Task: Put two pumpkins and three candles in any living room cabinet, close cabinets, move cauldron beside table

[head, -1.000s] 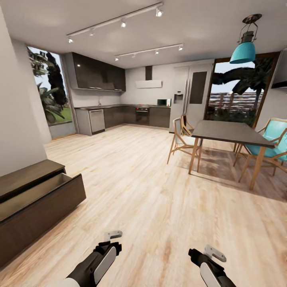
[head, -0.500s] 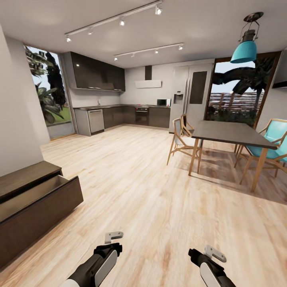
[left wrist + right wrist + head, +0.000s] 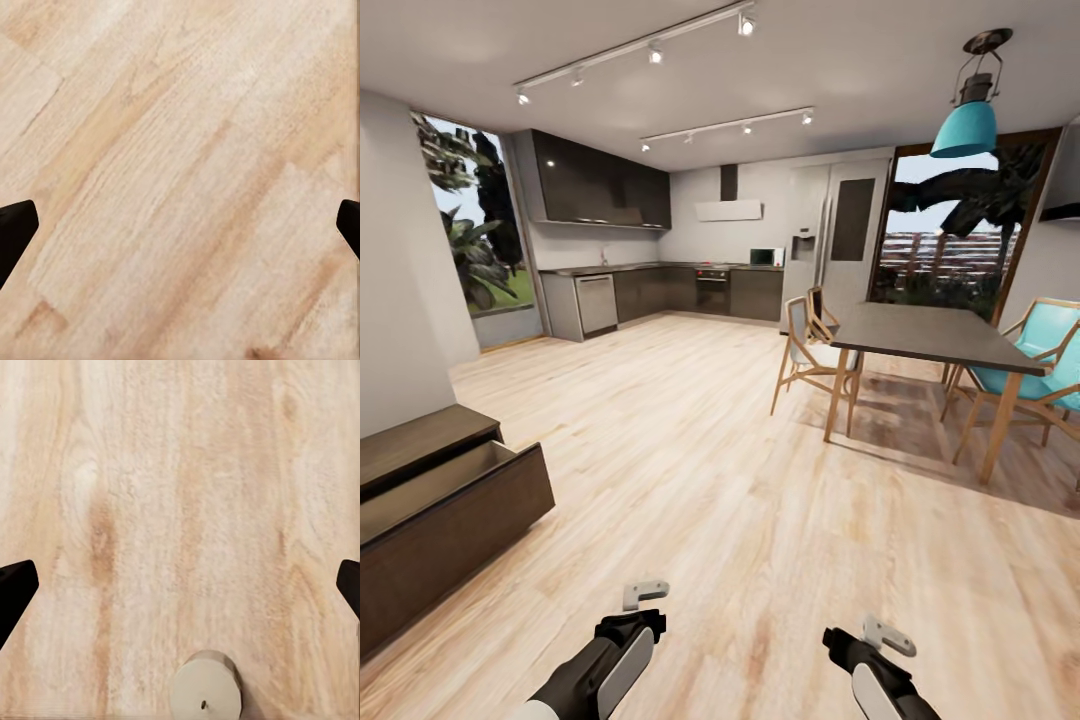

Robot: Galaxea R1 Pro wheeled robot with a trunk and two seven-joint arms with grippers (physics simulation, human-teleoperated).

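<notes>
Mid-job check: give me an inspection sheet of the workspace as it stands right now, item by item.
Surface: light wood floor.
Job's things: cabinet at the left of the head view, its drawer pulled open, contents not visible; one candle upright on the floor in the right wrist view.
Clutter: nothing seen.
End effectors: left end effector open, holding nothing, over the floor; right end effector open, holding nothing, apart from the candle.
Cables: nothing seen.
Surroundings: dining table on light wooden legs, turquoise chairs, pendant lamp, kitchen units along the far wall.
</notes>
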